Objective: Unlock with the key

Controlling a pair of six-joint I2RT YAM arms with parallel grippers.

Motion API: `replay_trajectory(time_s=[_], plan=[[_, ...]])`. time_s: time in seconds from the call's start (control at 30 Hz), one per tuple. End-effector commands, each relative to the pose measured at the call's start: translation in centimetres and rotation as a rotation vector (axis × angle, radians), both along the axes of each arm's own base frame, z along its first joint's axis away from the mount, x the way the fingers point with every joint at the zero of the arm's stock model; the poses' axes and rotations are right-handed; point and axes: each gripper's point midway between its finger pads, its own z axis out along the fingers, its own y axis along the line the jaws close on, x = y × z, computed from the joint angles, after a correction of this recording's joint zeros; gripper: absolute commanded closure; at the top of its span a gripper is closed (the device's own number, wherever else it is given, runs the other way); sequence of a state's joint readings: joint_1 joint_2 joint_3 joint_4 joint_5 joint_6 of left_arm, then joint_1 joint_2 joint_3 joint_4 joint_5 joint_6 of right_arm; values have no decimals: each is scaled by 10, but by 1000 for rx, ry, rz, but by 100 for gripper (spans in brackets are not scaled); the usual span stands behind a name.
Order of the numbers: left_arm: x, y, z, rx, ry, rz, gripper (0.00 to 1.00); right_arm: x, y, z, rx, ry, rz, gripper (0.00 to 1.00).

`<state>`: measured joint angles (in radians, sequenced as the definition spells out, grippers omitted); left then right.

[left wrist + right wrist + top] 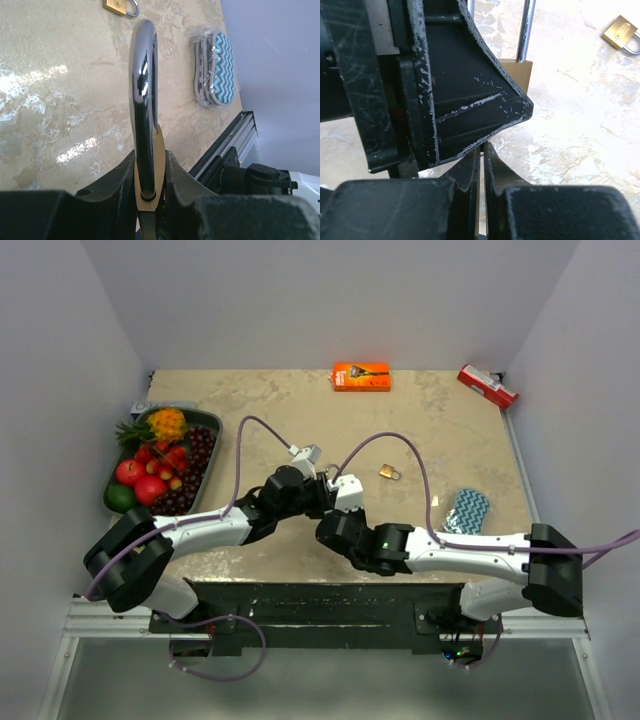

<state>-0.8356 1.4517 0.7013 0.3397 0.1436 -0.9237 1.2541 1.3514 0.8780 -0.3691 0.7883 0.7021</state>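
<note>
Both grippers meet left of the loose padlock [390, 472]. Left gripper [150, 187] is clamped on the held padlock [142, 100] by its brass body. Shackle looks seated, so unlocking is still to do. Right gripper [482, 165] is pinched near-closed, possibly on a key, which is hidden. Count: two padlocks, no key visible.

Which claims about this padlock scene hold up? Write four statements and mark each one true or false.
1. The left gripper is clamped on a brass padlock with a chrome shackle. True.
2. A second brass padlock lies loose on the beige table. True.
3. The orange box sits in the fruit tray. False: it lies at the table's far edge, apart from the tray.
4. The blue zigzag-patterned pouch lies on the left arm's side. False: it lies beside the right arm.
</note>
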Motion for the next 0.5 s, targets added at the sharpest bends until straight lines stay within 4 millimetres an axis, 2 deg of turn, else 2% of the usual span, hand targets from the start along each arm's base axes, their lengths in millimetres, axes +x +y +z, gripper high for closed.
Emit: replay_trajectory(time_s=[0.0, 0.23, 0.37, 0.4, 0.47], plan=[[-8, -26, 70, -198, -136, -103, 100, 8, 19, 24, 214, -12, 7, 100], [-12, -28, 77, -219, -159, -135, 100, 10, 16, 28, 272, -4, 37, 100], [-11, -29, 77, -223, -165, -145, 100, 6, 21, 32, 272, -4, 89, 100], [-11, -30, 76, -223, -162, -151, 100, 5, 22, 33, 281, -4, 97, 96], [-5, -27, 79, -222, -170, -143, 100, 0, 23, 31, 285, 9, 134, 83]])
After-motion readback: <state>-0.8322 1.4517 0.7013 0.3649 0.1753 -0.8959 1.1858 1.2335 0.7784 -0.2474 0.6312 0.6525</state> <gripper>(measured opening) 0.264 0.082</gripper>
